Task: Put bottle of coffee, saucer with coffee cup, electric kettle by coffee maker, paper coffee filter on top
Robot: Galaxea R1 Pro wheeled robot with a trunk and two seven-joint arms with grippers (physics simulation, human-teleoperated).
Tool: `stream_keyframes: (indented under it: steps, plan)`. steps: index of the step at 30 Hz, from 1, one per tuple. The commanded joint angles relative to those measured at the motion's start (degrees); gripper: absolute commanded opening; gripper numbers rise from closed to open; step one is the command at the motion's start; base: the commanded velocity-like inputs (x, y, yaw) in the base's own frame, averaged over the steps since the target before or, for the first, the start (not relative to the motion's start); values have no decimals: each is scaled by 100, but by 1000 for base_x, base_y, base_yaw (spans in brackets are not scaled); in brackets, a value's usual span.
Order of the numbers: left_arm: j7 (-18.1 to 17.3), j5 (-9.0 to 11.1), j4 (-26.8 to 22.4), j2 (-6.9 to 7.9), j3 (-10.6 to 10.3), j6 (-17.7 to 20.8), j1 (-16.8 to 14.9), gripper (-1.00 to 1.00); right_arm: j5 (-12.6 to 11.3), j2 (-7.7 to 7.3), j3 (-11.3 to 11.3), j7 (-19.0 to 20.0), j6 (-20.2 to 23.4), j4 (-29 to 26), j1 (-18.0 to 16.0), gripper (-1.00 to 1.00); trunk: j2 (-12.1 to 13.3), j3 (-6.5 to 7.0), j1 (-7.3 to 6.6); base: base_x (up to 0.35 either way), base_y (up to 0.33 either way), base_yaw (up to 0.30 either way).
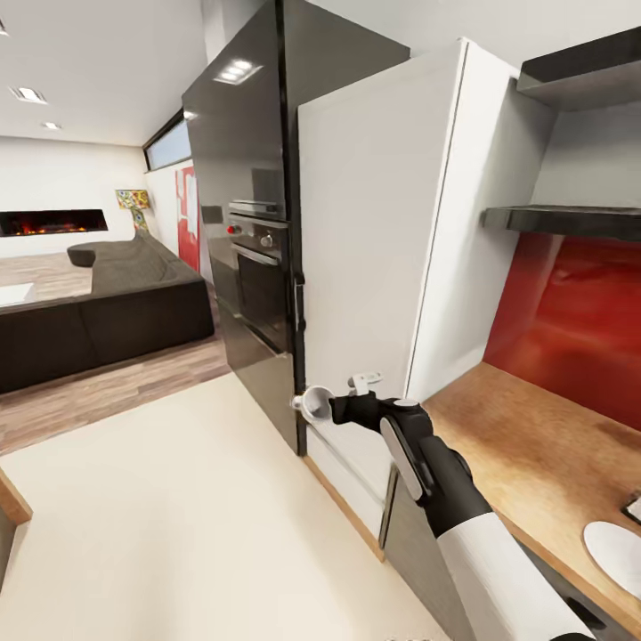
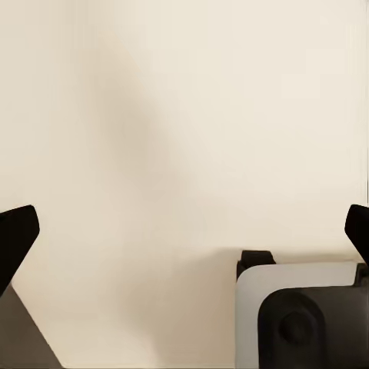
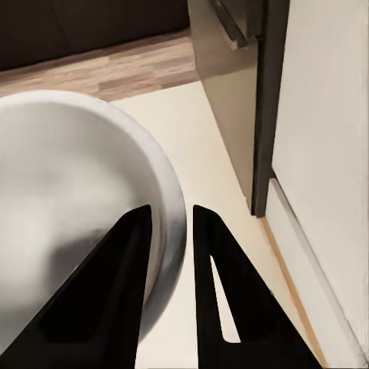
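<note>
My right gripper (image 1: 333, 408) is shut on the rim of the white coffee cup (image 1: 312, 402), holding it in the air in front of the tall white cabinet, left of the kitchen countertop (image 1: 534, 445). In the right wrist view the cup (image 3: 69, 200) is a big glossy rounded bowl, with its wall pinched between the two dark fingers of the gripper (image 3: 169, 214). The white saucer (image 1: 616, 554) lies on the countertop's near right end. The black kitchen shelf (image 1: 570, 220) hangs above the red backsplash. My left gripper (image 2: 184, 231) is open over the cream floor.
A tall white cabinet (image 1: 374, 249) and a dark oven column (image 1: 254, 258) stand left of the countertop. A dark sofa (image 1: 107, 312) sits on wood flooring at the far left. Cream floor (image 1: 178, 516) spreads below. A second black shelf (image 1: 588, 76) hangs higher.
</note>
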Motion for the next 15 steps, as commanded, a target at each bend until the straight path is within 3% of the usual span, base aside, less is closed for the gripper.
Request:
stream_keyframes:
  steps: [1, 15]
  plan:
    - [-28, -56, 2, -3, 51, -22, -4, 100, -65, 2, 0, -13, 31, 13, -7, -100, -14, -13, 4, 0, 0, -272]
    - [-28, -52, 2, 2, 58, -23, -3, 100, -64, 9, 0, -13, 24, 153, -1, -100, -14, -13, 4, 0, 0, -273]
